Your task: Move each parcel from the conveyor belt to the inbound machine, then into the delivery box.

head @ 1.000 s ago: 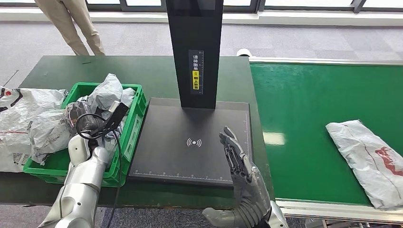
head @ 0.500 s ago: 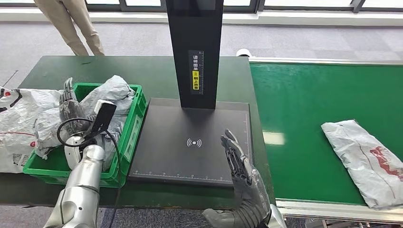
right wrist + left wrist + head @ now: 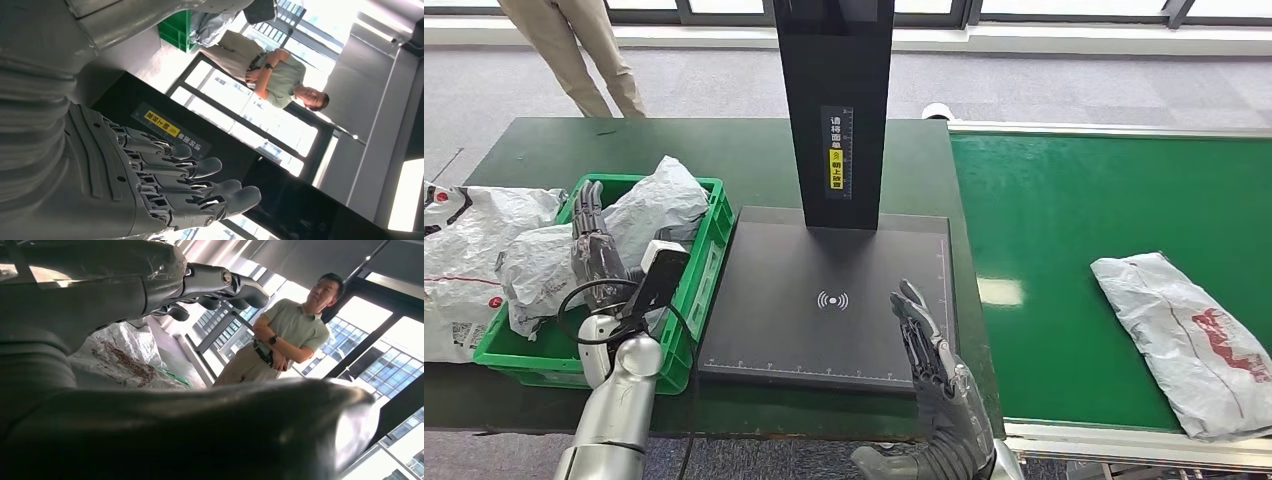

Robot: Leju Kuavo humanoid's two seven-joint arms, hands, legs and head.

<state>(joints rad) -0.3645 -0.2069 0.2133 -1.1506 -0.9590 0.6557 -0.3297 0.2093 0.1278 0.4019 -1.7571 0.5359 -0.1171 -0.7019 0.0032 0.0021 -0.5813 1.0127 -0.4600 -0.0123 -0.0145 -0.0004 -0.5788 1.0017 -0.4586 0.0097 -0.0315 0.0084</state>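
A grey parcel with red print (image 3: 1192, 340) lies on the green conveyor belt (image 3: 1064, 250) at the right. The black inbound machine (image 3: 829, 290) stands in the middle, its flat plate bare. The green delivery box (image 3: 692, 290) at the left holds crumpled grey parcels (image 3: 639, 215). My left hand (image 3: 592, 245) is raised over the box, fingers apart, holding nothing; the left wrist view shows its fingers (image 3: 220, 287) spread above a parcel (image 3: 125, 355). My right hand (image 3: 929, 350) hovers open over the plate's front right corner, its straight fingers (image 3: 190, 185) seen in the right wrist view.
More grey parcels (image 3: 459, 260) lie on the dark green table left of the box. A person (image 3: 574, 50) stands behind the table at the far left, arms folded (image 3: 280, 335). The machine's black post (image 3: 836, 110) rises behind the plate.
My left hand has lifted out of the box and spread its fingers, with the parcel left in the box. The parcel on the belt has drifted left. My right hand has sunk slightly.
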